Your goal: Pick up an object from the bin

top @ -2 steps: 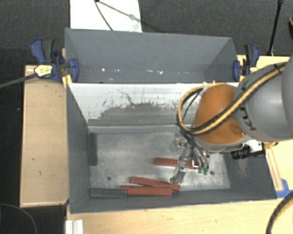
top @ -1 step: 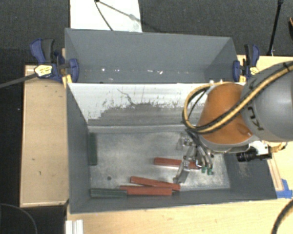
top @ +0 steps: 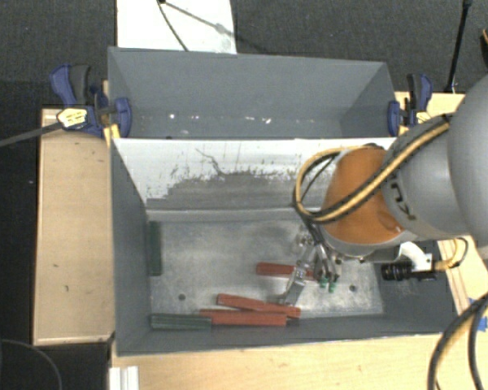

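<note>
Arm [top: 439, 185] is reaching into the grey bin [top: 130, 242] from the right, orange wrist cover [top: 354, 205] sitting directly above the jaws. The jaws are hanging low over the bin floor, toward its right half. Released or clenched: cannot tell, the wrist and cables are masking them.

Nearest thing: short red-brown bar [top: 272, 269], lying flat on the floor. Its long axis is running left-right across the view, nearly level. Its right end is reaching the jaws and its left end is pointing away from them toward the left wall. Whether the bar is sitting between the jaws cannot be told.

Count, red-brown bars: three.
- the short one above
- a longer bar [top: 256, 303] lying just below-left of the jaws, tilting slightly down to the right
- a second long bar [top: 248, 318] lying level beneath that one, touching it

Count, dark green bars: two.
- one [top: 179, 322] lying level, end-on to the lowest red-brown bar, well left of the jaws
- one [top: 153, 249] lying far left of the jaws, long axis running up-down along the left wall
</note>
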`<state>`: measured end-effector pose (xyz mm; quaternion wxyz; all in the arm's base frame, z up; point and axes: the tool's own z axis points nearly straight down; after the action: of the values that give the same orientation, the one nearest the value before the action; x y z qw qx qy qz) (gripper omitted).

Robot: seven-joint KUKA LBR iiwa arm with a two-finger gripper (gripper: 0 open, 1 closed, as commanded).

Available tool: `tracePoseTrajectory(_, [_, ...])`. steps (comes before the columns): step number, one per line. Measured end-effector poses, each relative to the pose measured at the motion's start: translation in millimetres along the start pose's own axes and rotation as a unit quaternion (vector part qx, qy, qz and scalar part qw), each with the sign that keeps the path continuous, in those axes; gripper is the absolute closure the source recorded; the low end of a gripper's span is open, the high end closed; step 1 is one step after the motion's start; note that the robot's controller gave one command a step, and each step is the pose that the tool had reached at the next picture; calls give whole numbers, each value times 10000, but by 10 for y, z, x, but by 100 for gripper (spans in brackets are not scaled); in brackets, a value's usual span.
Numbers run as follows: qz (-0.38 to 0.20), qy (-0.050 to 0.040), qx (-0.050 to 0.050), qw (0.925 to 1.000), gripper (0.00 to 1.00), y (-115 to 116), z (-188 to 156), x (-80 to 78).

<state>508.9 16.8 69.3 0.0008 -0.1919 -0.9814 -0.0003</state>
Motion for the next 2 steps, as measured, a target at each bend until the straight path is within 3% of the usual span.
tracePoseTrajectory(1, [200,-4,-1,9998,0,257,-14,135])
tracePoseTrajectory(2, [197,1,3,9998,100,247,-11,135])
